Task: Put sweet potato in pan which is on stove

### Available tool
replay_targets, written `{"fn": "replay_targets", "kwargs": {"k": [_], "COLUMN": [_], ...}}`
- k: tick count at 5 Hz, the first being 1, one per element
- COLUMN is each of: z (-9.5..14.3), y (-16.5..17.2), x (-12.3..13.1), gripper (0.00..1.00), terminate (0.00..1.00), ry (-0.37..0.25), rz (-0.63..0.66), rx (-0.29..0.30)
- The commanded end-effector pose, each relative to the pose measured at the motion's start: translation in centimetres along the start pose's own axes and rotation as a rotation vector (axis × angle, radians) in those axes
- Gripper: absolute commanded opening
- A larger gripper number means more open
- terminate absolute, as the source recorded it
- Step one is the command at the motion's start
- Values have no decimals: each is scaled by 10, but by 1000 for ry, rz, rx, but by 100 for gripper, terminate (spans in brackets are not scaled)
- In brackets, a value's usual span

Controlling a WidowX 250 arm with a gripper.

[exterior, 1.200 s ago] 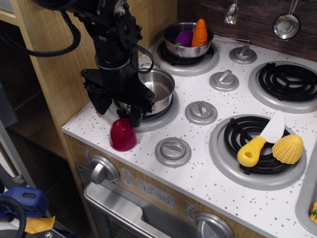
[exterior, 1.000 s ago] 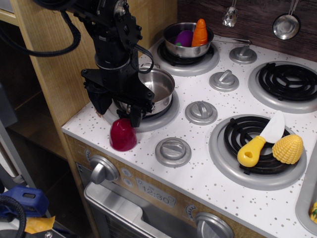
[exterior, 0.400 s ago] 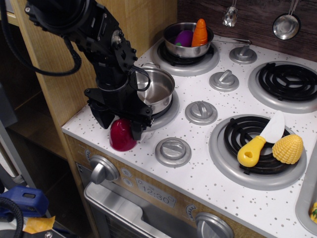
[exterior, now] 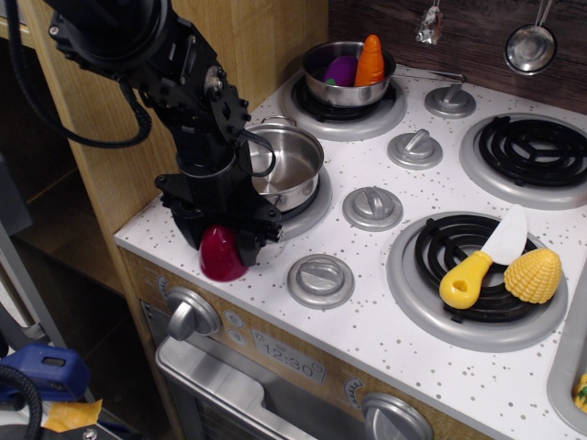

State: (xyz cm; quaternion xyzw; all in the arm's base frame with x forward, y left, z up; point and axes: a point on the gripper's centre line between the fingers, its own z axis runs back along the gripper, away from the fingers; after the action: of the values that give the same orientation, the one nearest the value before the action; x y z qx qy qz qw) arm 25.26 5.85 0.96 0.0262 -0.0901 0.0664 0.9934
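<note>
The dark red sweet potato rests on the white speckled stove at its front left corner, just in front of the pan. The pan, a shiny steel pot, stands empty on the front left burner. My black gripper is lowered over the sweet potato, with one finger on each side of its upper part. The jaws look open around it, and I cannot see any firm squeeze. The arm hides the pan's left rim.
A second steel pot with purple and orange toys sits on the back burner. Grey knobs stand to the right of the sweet potato. A yellow-handled toy knife and corn lie on the right burner. A wooden panel borders the left.
My gripper has come down from above the pan's front edge to straddle the sweet potato. The sweet potato has shifted slightly left and tilted.
</note>
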Motion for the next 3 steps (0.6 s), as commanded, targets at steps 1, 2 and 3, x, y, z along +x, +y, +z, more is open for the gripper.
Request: {"fn": "replay_targets", "kwargs": {"k": [1,2,3], "z": [40,73,89], "y": [-1,1,0], "x": [9,32,63], "gripper": [0,0,0], "terminate": [0,0,0], "ry": [-34,-59,-166], "rz": [-17,-60,-158], "rx": [64,161,211]}}
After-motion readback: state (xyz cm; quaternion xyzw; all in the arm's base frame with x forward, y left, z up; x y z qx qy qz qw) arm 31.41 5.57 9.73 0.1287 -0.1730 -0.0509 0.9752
